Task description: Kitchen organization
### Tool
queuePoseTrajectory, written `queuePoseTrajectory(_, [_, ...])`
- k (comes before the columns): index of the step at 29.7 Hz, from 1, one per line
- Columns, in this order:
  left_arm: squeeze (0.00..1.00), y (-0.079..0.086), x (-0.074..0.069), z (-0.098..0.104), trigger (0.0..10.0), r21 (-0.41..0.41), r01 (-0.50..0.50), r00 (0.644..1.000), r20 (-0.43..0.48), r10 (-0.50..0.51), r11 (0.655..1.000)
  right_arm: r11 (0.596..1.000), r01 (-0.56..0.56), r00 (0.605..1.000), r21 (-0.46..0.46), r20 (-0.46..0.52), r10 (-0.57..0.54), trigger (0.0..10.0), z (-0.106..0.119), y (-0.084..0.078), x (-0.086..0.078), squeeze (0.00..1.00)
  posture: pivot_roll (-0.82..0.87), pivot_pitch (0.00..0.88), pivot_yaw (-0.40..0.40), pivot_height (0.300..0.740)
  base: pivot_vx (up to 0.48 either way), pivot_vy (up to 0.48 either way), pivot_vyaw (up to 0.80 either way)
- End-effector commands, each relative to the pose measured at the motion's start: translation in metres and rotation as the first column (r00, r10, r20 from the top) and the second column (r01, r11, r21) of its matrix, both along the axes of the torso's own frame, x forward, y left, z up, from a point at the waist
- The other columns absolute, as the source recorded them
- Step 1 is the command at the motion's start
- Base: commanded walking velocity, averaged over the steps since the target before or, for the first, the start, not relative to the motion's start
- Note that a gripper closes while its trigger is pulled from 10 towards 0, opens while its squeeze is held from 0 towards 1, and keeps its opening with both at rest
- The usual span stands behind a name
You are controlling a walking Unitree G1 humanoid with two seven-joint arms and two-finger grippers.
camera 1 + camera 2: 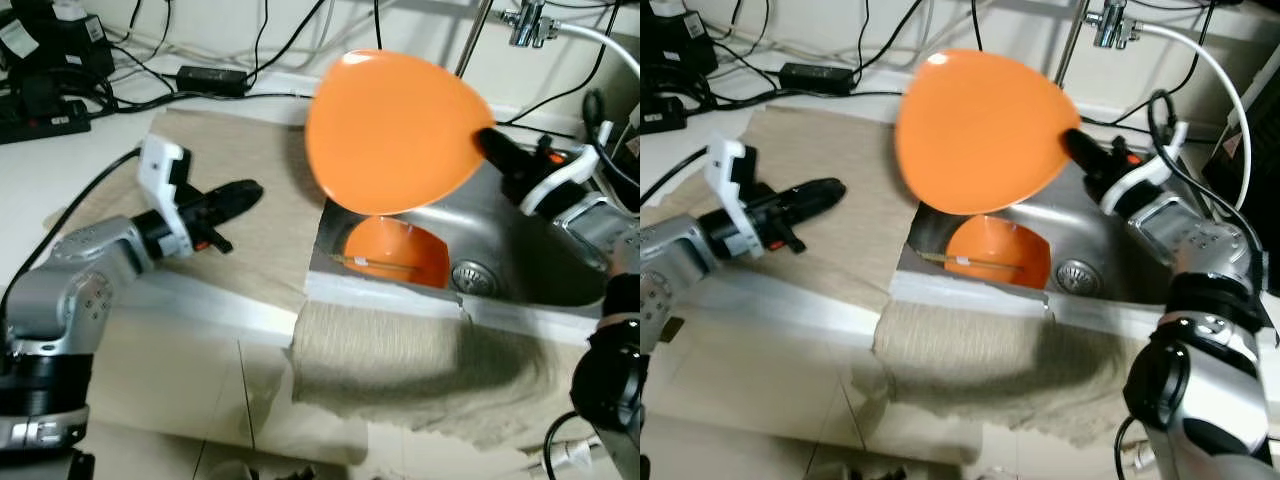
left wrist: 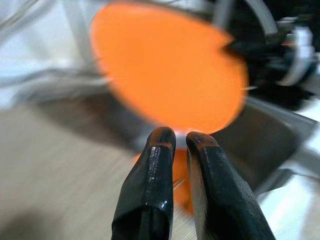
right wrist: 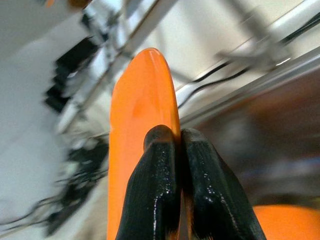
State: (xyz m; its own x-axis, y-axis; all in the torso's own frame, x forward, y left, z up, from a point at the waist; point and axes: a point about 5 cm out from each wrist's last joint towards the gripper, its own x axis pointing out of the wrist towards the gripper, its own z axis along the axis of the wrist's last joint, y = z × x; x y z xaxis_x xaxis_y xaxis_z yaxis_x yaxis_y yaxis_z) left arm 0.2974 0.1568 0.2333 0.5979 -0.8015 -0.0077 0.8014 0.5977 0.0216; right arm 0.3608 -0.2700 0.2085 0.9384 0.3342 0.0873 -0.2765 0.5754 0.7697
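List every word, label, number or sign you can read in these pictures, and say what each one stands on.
None can be read.
White label on the black box at the far left of the counter: print too small and blurred to read.
Orange plate held in the right gripper, orange bowl in the sink, left gripper: no lettering visible.

Both arms are silver metal with black joints. The left gripper (image 1: 245,192) has glossy black fingers (image 2: 150,185), a white wrist block and a small orange spot. The right gripper (image 1: 1072,140) matches, with white cable looped around it.
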Motion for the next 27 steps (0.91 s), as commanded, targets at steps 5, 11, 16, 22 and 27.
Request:
queuePoseTrajectory(5, [0.0,-0.03,-0.001,0.012,10.0,0.14,0.001,0.99,0.142,-0.021,0.99,0.99,0.109,0.992,-0.083,-0.047,-0.114,0.0,-0.01,-0.014,-0.003,0.0,-0.08,0.0,-0.054,0.74,0.0,0.0,0.0])
queuePoseTrajectory(11, [0.0,-0.058,-0.006,-0.005,10.0,0.043,0.051,0.999,0.001,-0.051,0.998,0.971,0.146,0.972,-0.189,-0.156,-0.177,0.0,-0.044,-0.006,0.0,0.0,-0.07,0.0,-0.05,0.74,0.0,0.0,0.0])
queuePoseTrajectory(16, [0.0,-0.056,-0.002,-0.021,10.0,0.103,0.0,0.999,-0.05,0.005,0.995,0.974,0.138,0.968,-0.18,-0.186,-0.171,0.0,-0.056,0.004,0.002,0.0,-0.07,0.0,-0.049,0.74,0.0,0.0,0.0])
queuePoseTrajectory(22, [0.0,-0.053,-0.001,-0.042,10.0,0.169,-0.04,0.992,-0.113,0.06,0.985,0.979,0.07,0.963,-0.192,-0.245,-0.117,0.0,-0.076,0.033,0.008,0.0,-0.06,0.0,-0.052,0.74,0.0,0.0,0.0])
queuePoseTrajectory(27, [0.0,-0.059,-0.002,-0.044,10.0,0.192,-0.031,0.992,-0.111,0.053,0.981,0.969,0.034,0.955,-0.246,-0.279,-0.105,2.1,-0.085,0.049,0.012,0.0,-0.06,0.0,-0.057,0.74,0.0,0.0,0.0])
